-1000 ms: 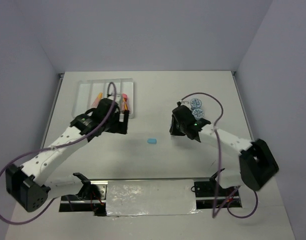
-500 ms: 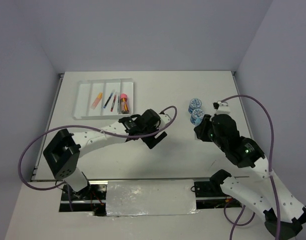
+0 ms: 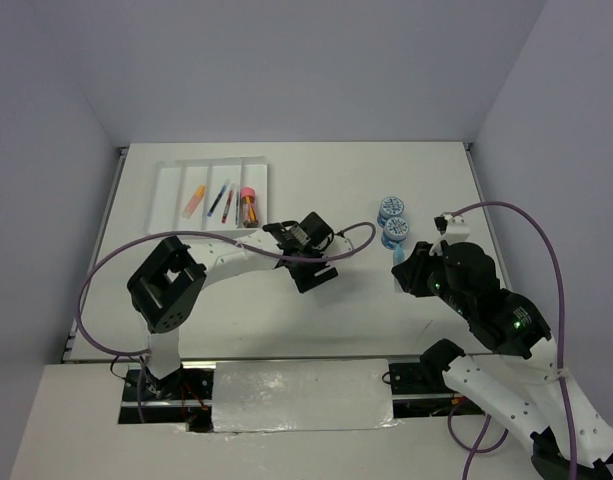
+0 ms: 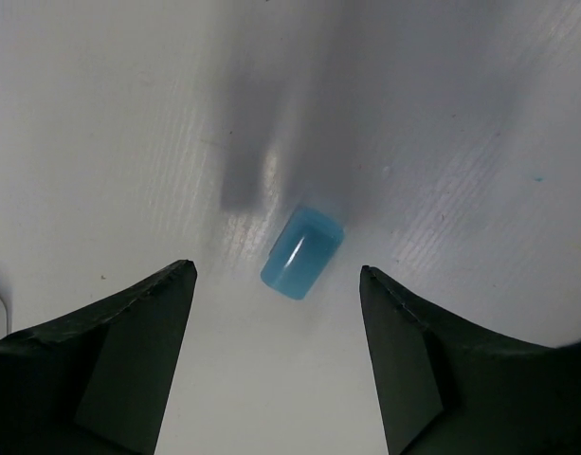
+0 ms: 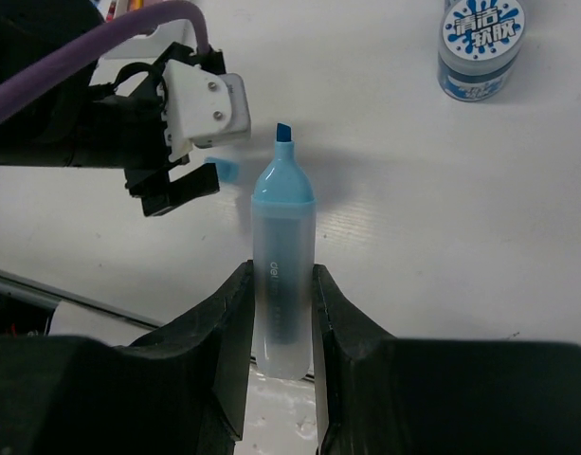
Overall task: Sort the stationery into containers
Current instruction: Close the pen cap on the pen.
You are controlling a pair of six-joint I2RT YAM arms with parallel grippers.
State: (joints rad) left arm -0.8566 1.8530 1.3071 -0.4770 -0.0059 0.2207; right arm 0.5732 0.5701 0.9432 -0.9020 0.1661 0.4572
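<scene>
The light-blue cap (image 4: 302, 251) lies flat on the white table (image 3: 336, 180), just below the middle of the overhead frame. In the left wrist view it sits a little below the centre, tilted, with the two dark fingers (image 4: 129, 360) rising from the bottom corners on either side of it. The left gripper (image 3: 311, 272) hangs over it with its jaws spread wide, and neither finger touches the cap.

To the right, the pale blue tube (image 5: 282, 256) is pinched at its lower body by the right gripper (image 5: 281, 273). Its blue tipped end points up the frame towards the left gripper's white housing. From overhead only a sliver of the tube shows at that gripper, right of centre.

Just above it in the overhead frame stand the two round blue-lidded tubs (image 3: 391, 209), close together and upright.

The white tray (image 3: 166, 190) rests in the upper left of the table. An orange piece (image 3: 194, 200) lies in its second compartment from the left, thin pens (image 3: 224, 202) in the third, and a pink-capped orange piece (image 3: 248, 207) in the rightmost.
</scene>
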